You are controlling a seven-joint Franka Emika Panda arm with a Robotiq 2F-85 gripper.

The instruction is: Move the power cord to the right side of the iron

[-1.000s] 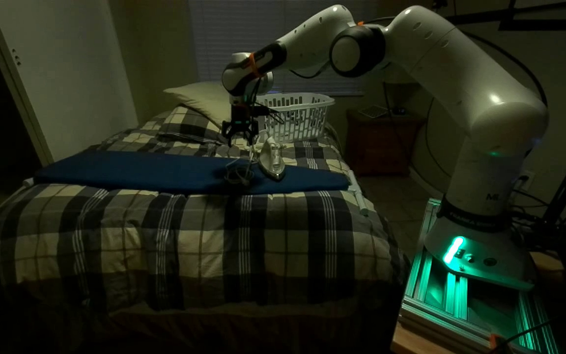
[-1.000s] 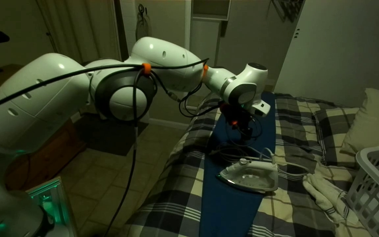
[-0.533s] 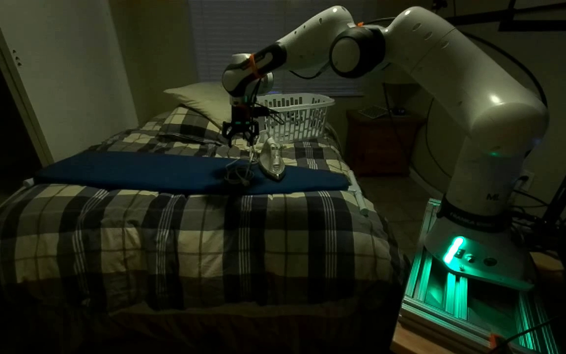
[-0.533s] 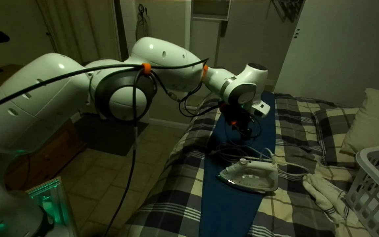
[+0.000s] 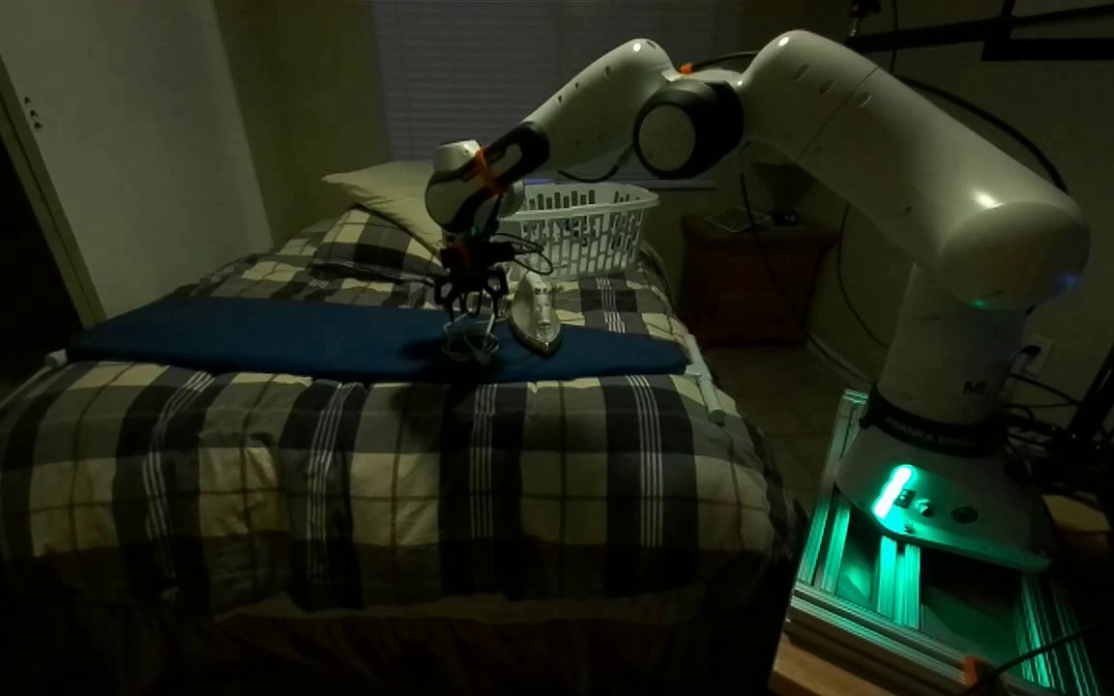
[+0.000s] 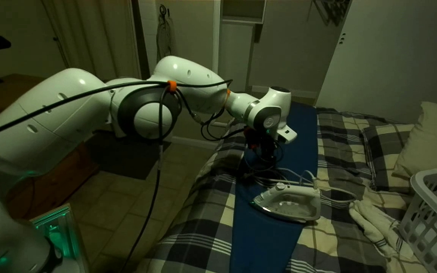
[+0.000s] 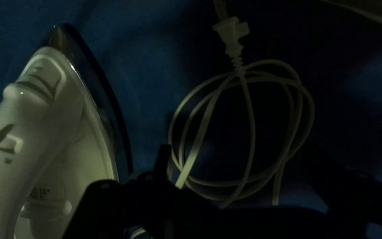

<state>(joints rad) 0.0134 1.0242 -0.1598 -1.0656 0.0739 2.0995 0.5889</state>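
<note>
The pale iron (image 5: 535, 319) rests on the blue ironing board (image 5: 257, 333); it also shows in an exterior view (image 6: 290, 203) and at the left of the wrist view (image 7: 55, 116). The thin pale power cord (image 5: 470, 350) lies coiled beside the iron, its plug (image 7: 231, 31) at the top of the wrist view. A cord loop (image 6: 341, 197) also runs behind the iron's heel. My dark gripper (image 5: 473, 311) is open, just above the coil. In the wrist view the coil (image 7: 252, 132) shows between the open fingers of the gripper (image 7: 237, 147); the dark right finger is hard to make out.
The board lies on a bed with a plaid cover (image 5: 402, 483). A white slatted basket (image 5: 586, 227) stands behind the iron. White socks (image 6: 374, 223) lie between iron and basket. Pillows (image 6: 434, 140) are at the bed's head. A nightstand (image 5: 755, 280) stands beyond the bed.
In the last half second my gripper has come down toward the coiled cord and shifted slightly toward the bed's foot. The iron and cord have not visibly moved.
</note>
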